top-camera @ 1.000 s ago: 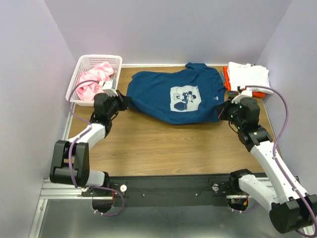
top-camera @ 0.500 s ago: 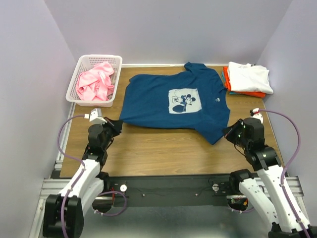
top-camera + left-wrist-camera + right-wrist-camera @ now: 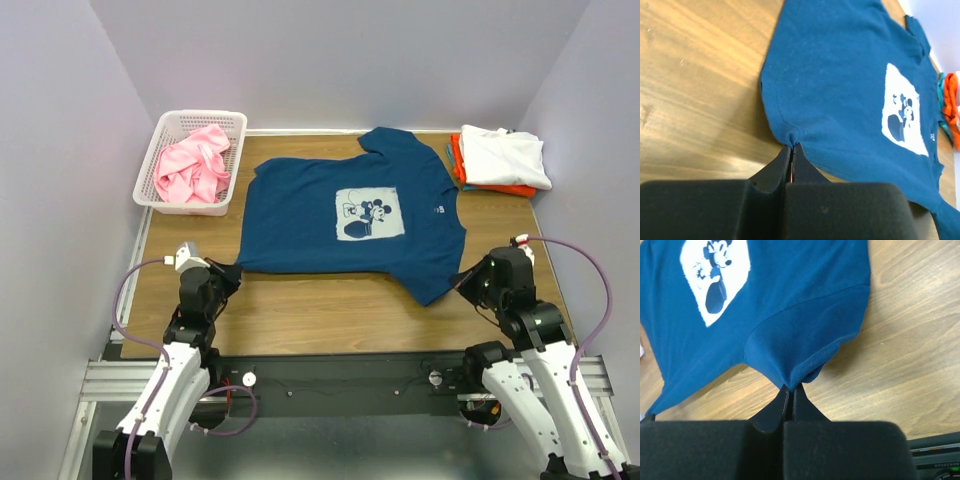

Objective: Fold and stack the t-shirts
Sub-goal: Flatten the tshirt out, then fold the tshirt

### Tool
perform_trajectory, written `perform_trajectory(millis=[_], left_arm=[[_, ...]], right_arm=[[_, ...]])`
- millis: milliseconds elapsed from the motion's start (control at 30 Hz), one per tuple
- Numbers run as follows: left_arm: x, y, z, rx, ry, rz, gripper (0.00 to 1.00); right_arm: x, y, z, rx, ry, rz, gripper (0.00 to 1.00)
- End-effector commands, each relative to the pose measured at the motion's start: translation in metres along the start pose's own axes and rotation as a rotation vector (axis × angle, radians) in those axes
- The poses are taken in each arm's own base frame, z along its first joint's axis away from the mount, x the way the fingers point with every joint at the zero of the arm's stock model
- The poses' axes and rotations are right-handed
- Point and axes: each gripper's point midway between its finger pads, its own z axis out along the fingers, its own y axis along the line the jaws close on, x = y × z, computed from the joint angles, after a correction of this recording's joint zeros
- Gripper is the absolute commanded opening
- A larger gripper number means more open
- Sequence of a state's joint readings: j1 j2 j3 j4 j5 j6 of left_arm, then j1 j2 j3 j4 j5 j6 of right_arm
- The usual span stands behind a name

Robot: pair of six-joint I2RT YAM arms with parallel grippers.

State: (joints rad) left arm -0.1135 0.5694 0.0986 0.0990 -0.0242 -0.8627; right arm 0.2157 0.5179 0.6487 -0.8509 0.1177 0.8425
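Note:
The navy t-shirt (image 3: 350, 215) with the pale mouse print is spread out with its near edge held up, print up, in the middle of the table. My left gripper (image 3: 233, 268) is shut on its near-left hem corner, seen pinched in the left wrist view (image 3: 791, 142). My right gripper (image 3: 461, 281) is shut on the near-right sleeve, seen pinched in the right wrist view (image 3: 791, 385). A pink t-shirt (image 3: 190, 168) lies crumpled in the basket. A stack with a white t-shirt (image 3: 503, 155) on top of orange (image 3: 458, 160) and teal ones sits at the back right.
The white lattice basket (image 3: 165, 126) stands at the back left corner. Bare wooden table (image 3: 330, 310) lies between the navy shirt and the near edge. Grey walls close in the sides and back.
Both grippers have pulled the navy t-shirt toward the near edge and it has spread out. Both arms have drawn back and low.

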Motion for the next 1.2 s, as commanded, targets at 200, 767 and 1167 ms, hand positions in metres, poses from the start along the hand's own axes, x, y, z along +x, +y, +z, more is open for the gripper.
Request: perform_trajectory(millis=[200,767,1167], left_arm=[[0.002,0.003,0.011,-0.042,0.032,-0.005,0.00],[-0.016,-0.033,0.058,-0.021,0.105,0.040,0.00],[-0.031,-0.043,0.096,-0.069,0.117,0.049,0.00]], right_arm=[[-0.016,-0.004,0.014,0.069,-0.052,-0.017,0.01],[-0.078,0.050,0.057,0.089,-0.137,-0.099,0.01],[-0.115,0.079,0.098,0.142,-0.181,-0.136,0.01]])
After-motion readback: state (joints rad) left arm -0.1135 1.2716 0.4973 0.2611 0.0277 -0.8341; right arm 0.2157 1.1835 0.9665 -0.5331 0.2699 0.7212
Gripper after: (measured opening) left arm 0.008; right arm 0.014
